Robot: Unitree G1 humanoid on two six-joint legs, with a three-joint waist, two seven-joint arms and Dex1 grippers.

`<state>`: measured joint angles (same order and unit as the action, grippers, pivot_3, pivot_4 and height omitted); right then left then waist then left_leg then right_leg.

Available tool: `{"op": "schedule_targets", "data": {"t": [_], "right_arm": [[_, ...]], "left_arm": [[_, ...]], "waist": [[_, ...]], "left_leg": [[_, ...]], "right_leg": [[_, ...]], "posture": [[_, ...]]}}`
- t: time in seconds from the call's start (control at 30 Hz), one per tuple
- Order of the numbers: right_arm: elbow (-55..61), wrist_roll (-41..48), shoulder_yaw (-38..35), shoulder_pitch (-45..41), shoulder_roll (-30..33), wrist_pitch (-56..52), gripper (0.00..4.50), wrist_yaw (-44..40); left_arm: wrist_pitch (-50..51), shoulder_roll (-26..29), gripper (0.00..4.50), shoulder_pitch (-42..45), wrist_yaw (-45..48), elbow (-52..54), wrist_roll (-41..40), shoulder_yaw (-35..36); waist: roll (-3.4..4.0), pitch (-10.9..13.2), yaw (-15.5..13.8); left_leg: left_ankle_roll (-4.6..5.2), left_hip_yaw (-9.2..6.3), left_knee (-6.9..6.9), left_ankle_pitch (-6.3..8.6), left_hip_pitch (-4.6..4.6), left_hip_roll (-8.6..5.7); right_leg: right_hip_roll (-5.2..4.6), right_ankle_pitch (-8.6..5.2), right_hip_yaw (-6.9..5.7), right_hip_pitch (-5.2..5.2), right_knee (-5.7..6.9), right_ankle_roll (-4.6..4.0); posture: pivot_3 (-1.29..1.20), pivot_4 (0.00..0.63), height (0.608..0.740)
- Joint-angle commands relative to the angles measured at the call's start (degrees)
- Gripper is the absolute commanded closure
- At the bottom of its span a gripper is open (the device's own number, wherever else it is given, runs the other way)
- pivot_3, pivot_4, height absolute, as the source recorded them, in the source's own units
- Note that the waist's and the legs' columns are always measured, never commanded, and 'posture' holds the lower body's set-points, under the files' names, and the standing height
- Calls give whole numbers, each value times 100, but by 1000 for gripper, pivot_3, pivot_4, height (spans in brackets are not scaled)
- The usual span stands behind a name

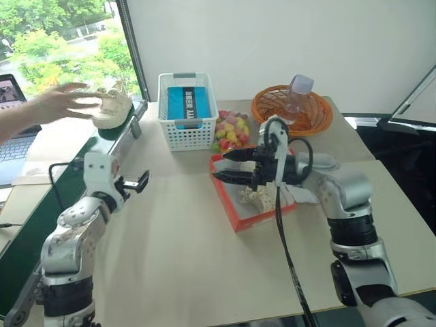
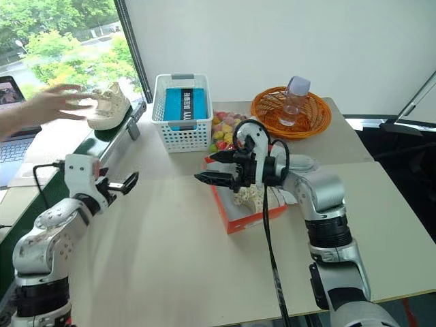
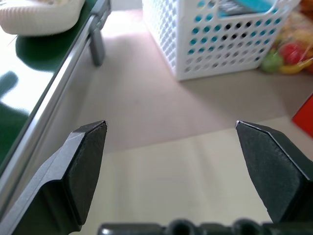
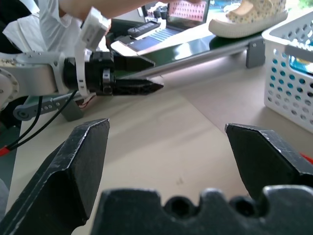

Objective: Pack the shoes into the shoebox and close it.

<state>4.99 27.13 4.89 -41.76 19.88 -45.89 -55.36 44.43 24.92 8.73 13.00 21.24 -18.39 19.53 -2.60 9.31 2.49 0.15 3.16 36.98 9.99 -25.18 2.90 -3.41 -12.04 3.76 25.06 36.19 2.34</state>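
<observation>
The blue box [image 1: 189, 103] in the white basket [image 1: 187, 126] carries writing too small to read. The red shoebox [image 1: 238, 211] lies open near the middle of the worktop [image 1: 184, 245], turned at a slant to the worktop's edges, with one cream shoe [image 1: 262, 197] inside it, largely hidden behind the right tool [image 1: 225, 167]. That tool hangs level just above the box, pointing toward the worktop's left edge, its fingers apart and holding nothing. The other shoe [image 2: 105, 105] sits past the worktop's left far corner on a dark green ledge [image 1: 102, 139], long axis running roughly along the far edge, with a person's hand [image 1: 61, 102] reaching toward it. The left tool [image 1: 136, 182] hovers over the worktop near the left edge, pointing toward the basket, its fingers [image 3: 83, 156] wide apart and empty. Toward the far edge stand the basket, a heap of coloured sweets [image 1: 231, 129] just beside it and next to the shoebox, and a round orange wicker basket [image 1: 310, 119] holding a clear bottle [image 1: 296, 95]. A laptop [image 1: 13, 122] lies beyond the left edge.
</observation>
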Motion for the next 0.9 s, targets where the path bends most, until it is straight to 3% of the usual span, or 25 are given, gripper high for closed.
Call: {"op": "schedule_targets", "data": {"t": [0.03,0.4,0.6,0.9], "right_arm": [[17,-45,398,-196,-222,400,24,-124],[-77,-217,759,-266,-425,799,24,-62],[-117,-297,733,-310,-362,833,24,6],[-24,-255,665,-258,-328,762,24,128]], "left_arm": [[-294,-129,0,55,-217,43,-19,336],[-864,437,0,485,-164,-1478,-163,1363],[-902,267,0,1050,-124,-2002,-863,1895],[-1823,1175,0,991,353,-2490,-60,1195]], "waist": [[0,0,-22],[-2,-1,-46],[-5,-2,-55],[-8,-3,-12]], "left_leg": [[0,0,0,0,0,0],[-5,0,2,-3,0,1],[-8,1,2,-4,-1,3],[-10,7,-1,-5,0,4]], "right_leg": [[0,0,0,0,0,0],[-1,2,-4,1,1,-3],[-2,3,-7,1,1,-4],[-3,5,-6,6,2,-9]], "posture": [[0,150,740],[0,150,740],[0,150,740],[0,150,740]]}}
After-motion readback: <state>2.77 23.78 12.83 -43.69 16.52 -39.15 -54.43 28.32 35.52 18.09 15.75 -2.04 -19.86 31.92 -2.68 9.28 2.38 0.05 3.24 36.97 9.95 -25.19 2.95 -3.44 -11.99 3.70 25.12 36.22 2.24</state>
